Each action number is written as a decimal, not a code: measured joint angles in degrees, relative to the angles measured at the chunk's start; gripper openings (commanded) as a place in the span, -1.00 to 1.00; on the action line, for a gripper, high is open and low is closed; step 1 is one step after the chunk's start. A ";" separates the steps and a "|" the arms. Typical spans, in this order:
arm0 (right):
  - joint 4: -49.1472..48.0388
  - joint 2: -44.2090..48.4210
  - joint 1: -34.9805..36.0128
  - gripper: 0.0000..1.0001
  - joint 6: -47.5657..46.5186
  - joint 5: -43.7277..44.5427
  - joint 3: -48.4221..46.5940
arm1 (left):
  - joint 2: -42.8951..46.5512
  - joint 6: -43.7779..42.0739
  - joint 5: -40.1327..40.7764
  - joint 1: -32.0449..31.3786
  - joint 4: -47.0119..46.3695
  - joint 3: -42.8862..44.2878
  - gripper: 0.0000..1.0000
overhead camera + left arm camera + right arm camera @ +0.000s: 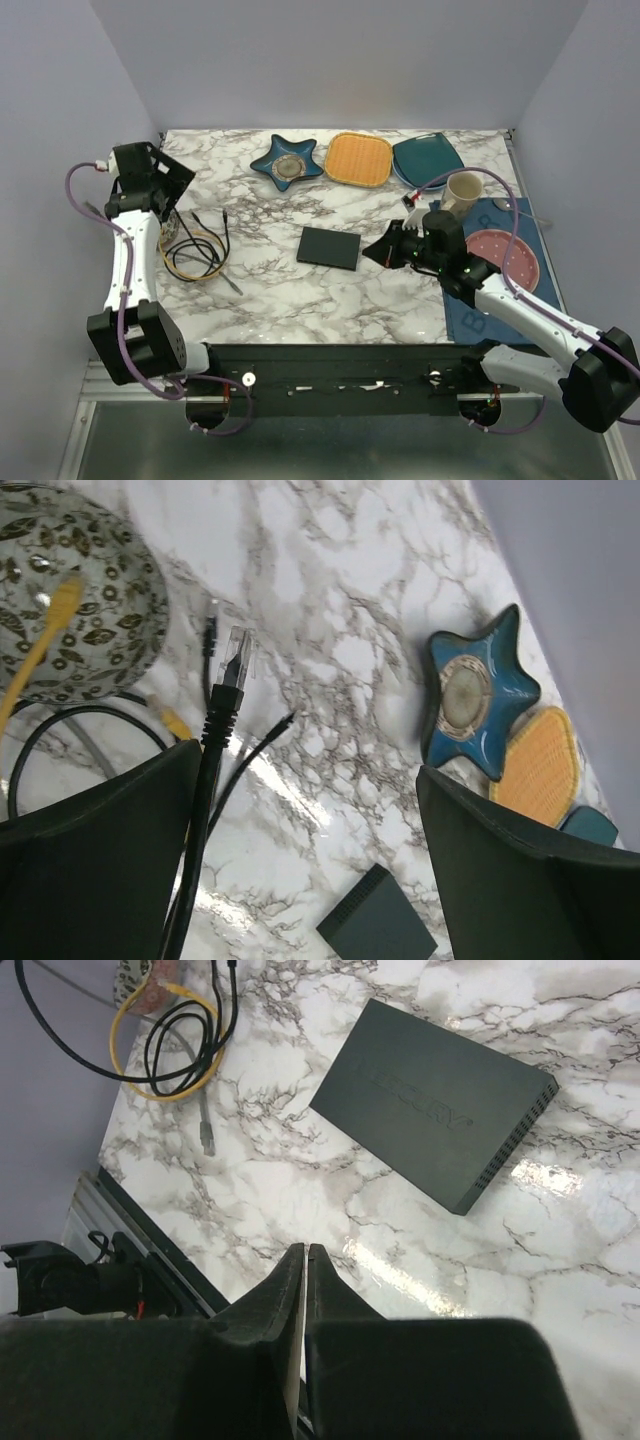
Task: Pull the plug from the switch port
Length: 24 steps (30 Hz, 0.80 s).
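L pincer (308, 762) is seen wide open, its fingers (90, 860) spread to both edges of the wrist view; nothing is clamped. A black cable (205, 790) w/ a clear plug (237, 658) at its tip is seen btw the fingers, run close along the inner edge of the L-hand one; whether it is touched can't be told. The plug is out of the switch (330, 247), which is laid flat mid-table, well apart from it.

R pincer (305, 1260) is closed down to a hairline slit and nothing is held. It is hung just beside the switch's R end, not touching; only bare marble table (300, 300) is seen btw them.

A patterned bowl (70, 600) w/ a yellow cable (45, 645) draped over it is seen near the plug. A loose coil of cables (195, 255) is spread at the table's L side. Along the far edge a star dish (287, 165), orange plate (360, 158) and teal plate (428, 157) are lined up. A cup (463, 190) is stood behind the R arm, and a pink plate (503, 255) is set on a blue mat (470, 315).
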State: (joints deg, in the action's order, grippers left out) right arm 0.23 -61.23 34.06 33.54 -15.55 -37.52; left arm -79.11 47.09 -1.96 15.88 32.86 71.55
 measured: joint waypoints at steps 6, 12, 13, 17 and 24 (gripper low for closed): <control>1.60 -0.13 0.00 -0.61 -0.90 1.68 -2.40 | 6.38 -1.92 0.63 -10.29 -0.46 0.15 0.98; 3.39 0.28 0.00 -0.61 -1.01 3.02 -2.51 | 7.58 -2.58 5.40 -8.22 1.40 0.11 0.98; 3.50 0.28 0.00 -0.60 -0.98 3.06 -2.51 | 7.26 -2.19 5.88 -7.06 1.75 -0.02 0.98; 4.07 0.31 0.00 -0.60 -0.76 3.04 -2.51 | 5.22 0.28 6.29 -0.81 3.67 -0.76 0.98; 4.44 0.87 0.00 -0.60 -0.74 3.19 -2.32 | 5.92 2.38 2.29 -2.67 0.72 -4.20 0.95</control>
State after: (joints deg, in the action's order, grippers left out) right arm 4.67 -60.36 34.06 32.80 -12.36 -39.83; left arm -73.19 49.47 0.34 13.21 33.58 67.35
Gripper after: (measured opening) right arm 0.201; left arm 0.988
